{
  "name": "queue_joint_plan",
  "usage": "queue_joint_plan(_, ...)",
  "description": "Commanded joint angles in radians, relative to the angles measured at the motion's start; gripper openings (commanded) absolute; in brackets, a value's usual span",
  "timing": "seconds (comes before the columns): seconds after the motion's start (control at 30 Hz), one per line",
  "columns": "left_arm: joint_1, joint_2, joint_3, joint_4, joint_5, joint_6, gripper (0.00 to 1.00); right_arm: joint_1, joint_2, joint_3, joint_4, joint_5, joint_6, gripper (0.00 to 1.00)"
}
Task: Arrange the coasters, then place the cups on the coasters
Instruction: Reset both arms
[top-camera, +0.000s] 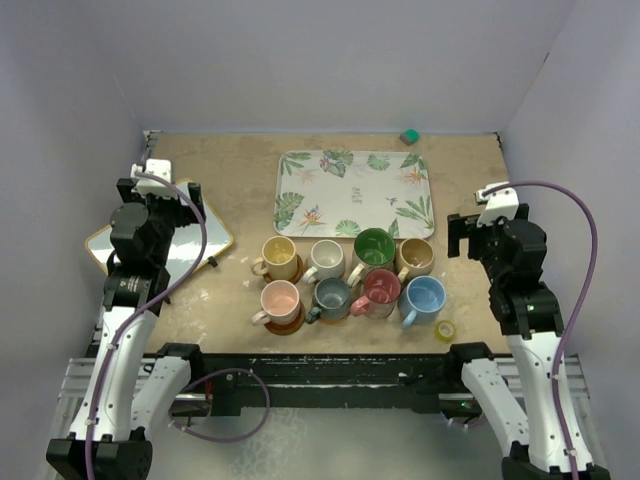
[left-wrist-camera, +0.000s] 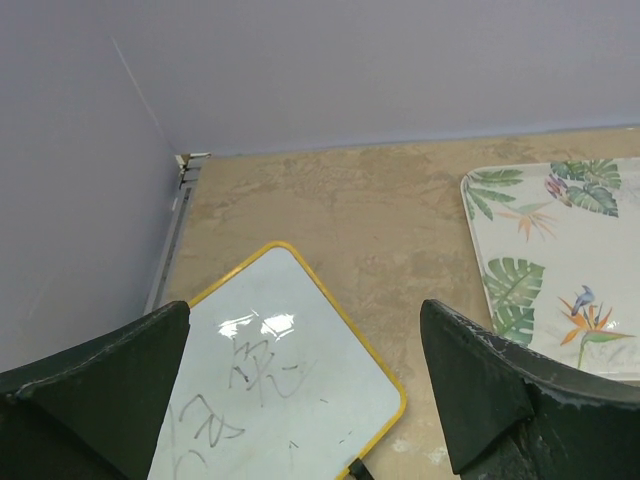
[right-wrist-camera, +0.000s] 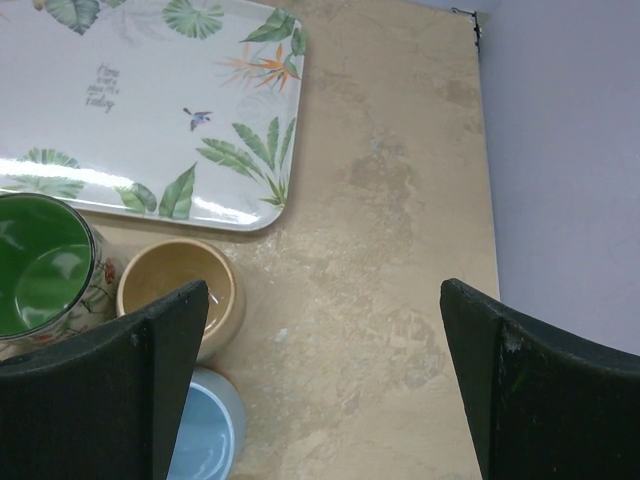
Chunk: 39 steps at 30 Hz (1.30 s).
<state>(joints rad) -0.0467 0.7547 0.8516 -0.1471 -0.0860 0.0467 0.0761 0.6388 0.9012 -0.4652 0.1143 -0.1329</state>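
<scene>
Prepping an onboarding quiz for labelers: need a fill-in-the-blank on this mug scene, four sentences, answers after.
1. In the far row, the mug straight behind the pink mug is ____.
2. The green mug stands between the white mug and the ____ one.
3. The yellow tape roll lies on the table closest to the ____ mug.
4. The left claw and right claw are both ____, holding nothing.

Missing words: yellow; tan; blue; open
</scene>
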Motion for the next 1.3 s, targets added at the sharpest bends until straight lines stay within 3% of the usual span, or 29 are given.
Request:
queue_joint_plan(0.0,0.004,-0.026,-0.018,0.039,0.033,0.016,0.93,0.001,-0.029,-0.009,0.067,0.041,-0.025,1.0)
queue_joint_plan(1.27,0.005,-0.061,-0.033,0.002,0.053,0.054,0.94,-0.001,-0.066,-0.034,0.042,0.049,-0.04,1.0)
